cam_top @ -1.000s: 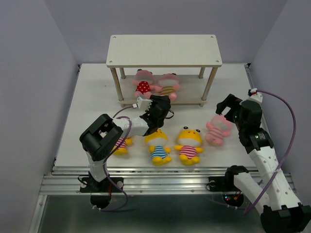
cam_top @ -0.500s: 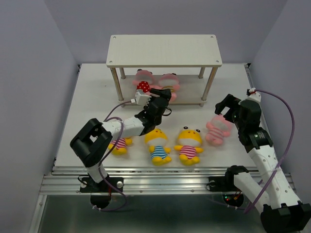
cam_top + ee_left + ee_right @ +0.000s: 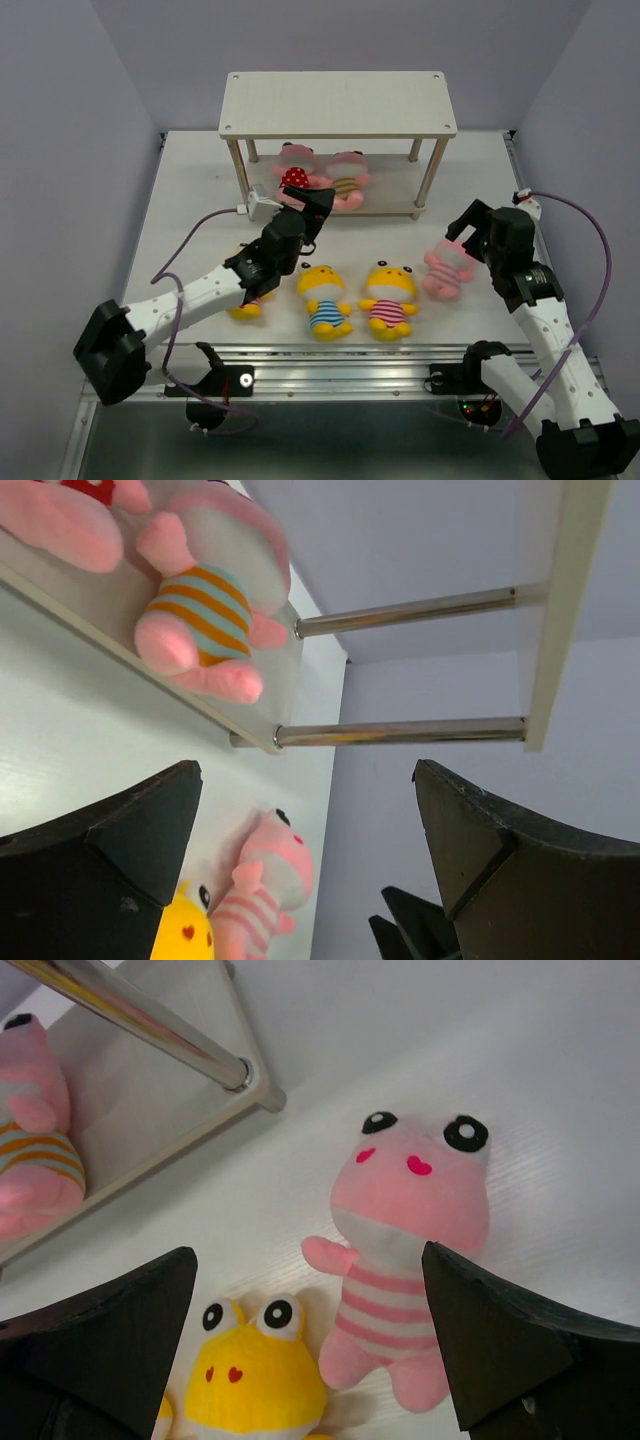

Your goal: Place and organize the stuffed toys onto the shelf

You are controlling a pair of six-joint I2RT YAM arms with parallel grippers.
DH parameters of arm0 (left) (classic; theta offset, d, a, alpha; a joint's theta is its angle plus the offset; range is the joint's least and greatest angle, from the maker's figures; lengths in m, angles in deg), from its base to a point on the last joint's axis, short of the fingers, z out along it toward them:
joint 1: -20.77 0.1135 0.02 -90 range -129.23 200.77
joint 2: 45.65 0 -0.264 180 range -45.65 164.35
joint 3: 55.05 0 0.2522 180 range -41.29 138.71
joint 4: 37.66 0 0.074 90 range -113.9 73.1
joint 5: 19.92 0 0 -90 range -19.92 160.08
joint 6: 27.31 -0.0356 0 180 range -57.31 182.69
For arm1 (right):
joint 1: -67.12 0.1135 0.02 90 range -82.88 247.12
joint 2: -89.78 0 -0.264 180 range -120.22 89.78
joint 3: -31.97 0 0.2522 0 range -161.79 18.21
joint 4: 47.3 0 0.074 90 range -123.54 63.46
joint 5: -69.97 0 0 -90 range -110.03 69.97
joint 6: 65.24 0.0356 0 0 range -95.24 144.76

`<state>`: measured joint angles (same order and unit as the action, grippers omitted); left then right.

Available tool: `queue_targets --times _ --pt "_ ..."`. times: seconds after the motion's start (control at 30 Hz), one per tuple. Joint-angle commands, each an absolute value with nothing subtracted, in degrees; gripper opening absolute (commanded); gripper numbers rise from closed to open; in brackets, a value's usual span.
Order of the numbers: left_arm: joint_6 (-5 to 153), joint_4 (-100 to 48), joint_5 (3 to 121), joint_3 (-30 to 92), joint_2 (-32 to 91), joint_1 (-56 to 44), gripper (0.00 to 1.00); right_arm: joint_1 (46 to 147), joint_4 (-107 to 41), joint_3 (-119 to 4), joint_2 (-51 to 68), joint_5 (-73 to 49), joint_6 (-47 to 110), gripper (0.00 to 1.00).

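The shelf point(image 3: 338, 103) stands at the back; its lower board point(image 3: 60, 585) carries a red-dotted pink toy point(image 3: 295, 178) and a brown-striped pink toy point(image 3: 347, 183), also seen in the left wrist view point(image 3: 205, 600). My left gripper point(image 3: 316, 200) point(image 3: 308, 780) is open and empty at that board's front edge, close to both. A pink-striped pink toy point(image 3: 448, 268) point(image 3: 410, 1230) lies on the table at the right, with my open, empty right gripper point(image 3: 466, 232) point(image 3: 308, 1255) just above it. Two yellow toys point(image 3: 324, 296) point(image 3: 389, 297) lie in front; a third point(image 3: 245, 300) is half hidden under my left arm.
The shelf's thin metal legs point(image 3: 430, 178) point(image 3: 150, 1030) stand at its corners. Purple walls close in the white table point(image 3: 190, 200) at the left, right and back. A metal rail point(image 3: 330, 352) runs along the near edge.
My left arm has drawn back, carrying its gripper up and left while its jaws spread wider. The right gripper has barely shifted. The toys lie as before.
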<state>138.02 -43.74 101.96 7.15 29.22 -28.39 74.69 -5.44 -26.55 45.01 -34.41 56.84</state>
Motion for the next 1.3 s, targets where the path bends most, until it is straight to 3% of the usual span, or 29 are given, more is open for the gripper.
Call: queue_targets --times 0.0,0.27,0.47,0.77,1.1,1.17,1.27 --pt "135.9 -32.9 103.4 2.7 17.4 -28.8 0.99 74.7 8.6 -32.0 44.1 -37.3 63.3 1.00" --pt "135.8 -10.7 107.4 1.1 2.5 -28.9 0.99 74.7 20.6 -27.9 41.9 -30.5 71.4 1.00" --pt "137.4 -9.2 109.1 -5.3 -6.4 -28.8 0.99 74.7 16.7 -22.1 43.5 -28.6 74.7 1.00" --pt "137.3 -8.0 110.2 -5.8 -7.5 -28.8 0.99 74.7 13.0 -18.4 43.6 -26.5 74.8 0.99" --pt "137.5 -8.8 110.0 -6.2 -6.4 -28.8 0.99 74.7 11.6 -14.8 43.9 -26.9 76.0 0.81" --pt "137.4 -9.0 110.0 -6.3 -6.3 -28.8 0.99 74.7 11.4 -14.1 44.3 -27.2 76.4 0.73" --pt "137.4 -9.1 110.0 -6.5 -6.0 -28.7 0.99 74.7 11.1 -13.5 45.0 -28.2 76.8 0.73"
